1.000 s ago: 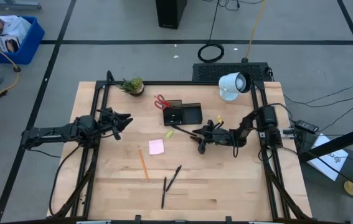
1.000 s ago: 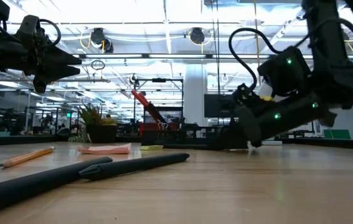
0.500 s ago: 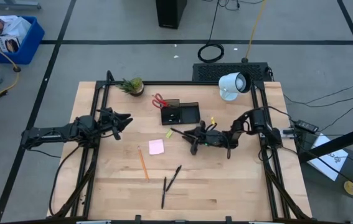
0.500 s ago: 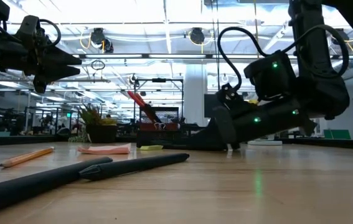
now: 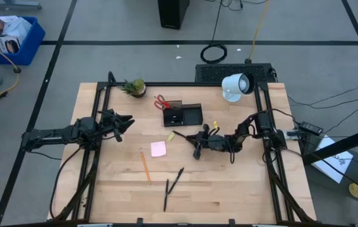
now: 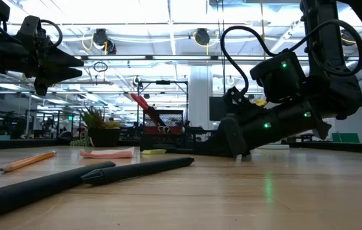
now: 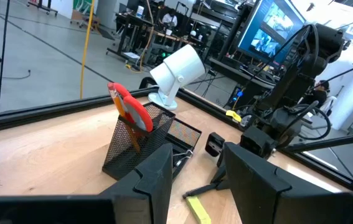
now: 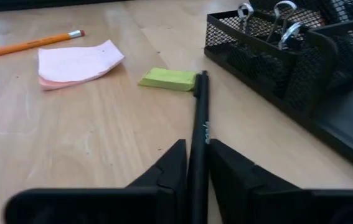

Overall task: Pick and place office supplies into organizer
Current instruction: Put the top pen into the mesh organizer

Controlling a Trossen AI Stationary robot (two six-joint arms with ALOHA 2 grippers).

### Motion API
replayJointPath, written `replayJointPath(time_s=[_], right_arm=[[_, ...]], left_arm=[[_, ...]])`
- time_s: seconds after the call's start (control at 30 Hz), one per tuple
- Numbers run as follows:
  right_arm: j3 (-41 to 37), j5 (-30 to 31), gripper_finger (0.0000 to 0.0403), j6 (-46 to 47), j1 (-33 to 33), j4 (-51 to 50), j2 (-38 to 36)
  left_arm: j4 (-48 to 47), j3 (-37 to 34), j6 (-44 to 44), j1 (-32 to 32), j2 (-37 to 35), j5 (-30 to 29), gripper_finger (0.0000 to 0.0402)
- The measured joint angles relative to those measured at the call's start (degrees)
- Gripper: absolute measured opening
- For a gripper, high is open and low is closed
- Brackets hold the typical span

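Pen pickup beside organizer.
Right gripper point(image 8: 192, 177) low on table point(image 5: 242, 183), fingers closed around black pen point(image 8: 199, 118) lying beside organizer point(image 5: 183, 114); left gripper point(image 5: 125, 121) raised, parted, holding nothing.

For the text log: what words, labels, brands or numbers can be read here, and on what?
None can be read.
Pen in the right gripper: faint marking, too small to read.
Monitor: blurred.
Papers in the blue bin: print too small.
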Motion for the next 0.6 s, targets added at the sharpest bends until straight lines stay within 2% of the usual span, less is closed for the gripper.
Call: replayJointPath(time_s=[0.1, 0.33, 0.6], right_arm=[[0.0, 0.11, 0.0023, 0.63, 0.0, -0.07, -0.02], [-0.17, -2.23, 0.0027, 1.31, 0.33, 1.74, -1.01], [-0.38, -2.87, 0.0025, -1.41, 3.72, 0.16, -9.46]], left_arm=[[0.02, -0.02, -0.01, 0.02, -0.02, 0.0, 0.0147], [0.02, -0.02, -0.01, 0.01, -0.01, -0.01, 0.0147], [0.04, -0.02, 0.0, 0.01, 0.0, -0.01, 0.0147]])
